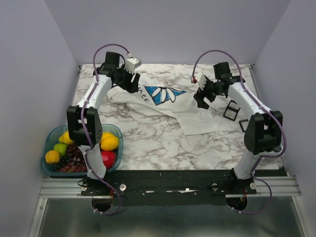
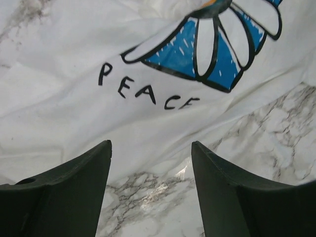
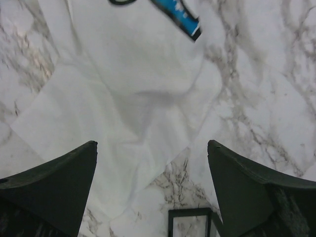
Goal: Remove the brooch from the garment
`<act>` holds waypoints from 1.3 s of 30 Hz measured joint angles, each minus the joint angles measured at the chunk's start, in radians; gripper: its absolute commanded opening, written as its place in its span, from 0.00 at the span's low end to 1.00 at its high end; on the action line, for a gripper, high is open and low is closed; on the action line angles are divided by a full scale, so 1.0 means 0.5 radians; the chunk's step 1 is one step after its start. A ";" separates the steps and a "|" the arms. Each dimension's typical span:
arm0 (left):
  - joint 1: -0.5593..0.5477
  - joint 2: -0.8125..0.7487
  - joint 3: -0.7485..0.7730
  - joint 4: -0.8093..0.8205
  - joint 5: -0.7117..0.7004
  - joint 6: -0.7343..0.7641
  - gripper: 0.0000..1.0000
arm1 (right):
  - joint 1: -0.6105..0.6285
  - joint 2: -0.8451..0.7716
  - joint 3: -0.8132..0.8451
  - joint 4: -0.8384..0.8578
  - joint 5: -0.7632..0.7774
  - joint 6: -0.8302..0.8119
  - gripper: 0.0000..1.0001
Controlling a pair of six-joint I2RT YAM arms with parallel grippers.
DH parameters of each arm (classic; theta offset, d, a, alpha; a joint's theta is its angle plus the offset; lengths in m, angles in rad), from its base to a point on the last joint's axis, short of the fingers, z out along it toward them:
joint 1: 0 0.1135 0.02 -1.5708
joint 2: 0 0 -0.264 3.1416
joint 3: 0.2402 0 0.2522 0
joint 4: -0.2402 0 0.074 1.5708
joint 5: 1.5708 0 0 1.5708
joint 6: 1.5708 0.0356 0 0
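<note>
Part-open, empty left gripper [image 2: 151, 148] and wide-open, empty right gripper [image 3: 152, 144] above soft white cloth shirt [image 2: 54, 98].
No brooch shows; best to scan around the blue diamond daisy print [image 2: 210, 54] before pinching.

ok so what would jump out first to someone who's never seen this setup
The white garment, spread over the middle of the marble table, catches the eye first with its bright blue daisy print and the word PEACE. Next comes the teal bowl of colourful fruit at the near left edge. The left gripper and right gripper are both open, one over each side of the cloth.
</note>
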 measured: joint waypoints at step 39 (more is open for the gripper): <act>-0.150 -0.137 -0.594 -0.117 -0.381 0.568 0.72 | -0.001 -0.243 -1.114 0.240 0.704 -1.096 0.18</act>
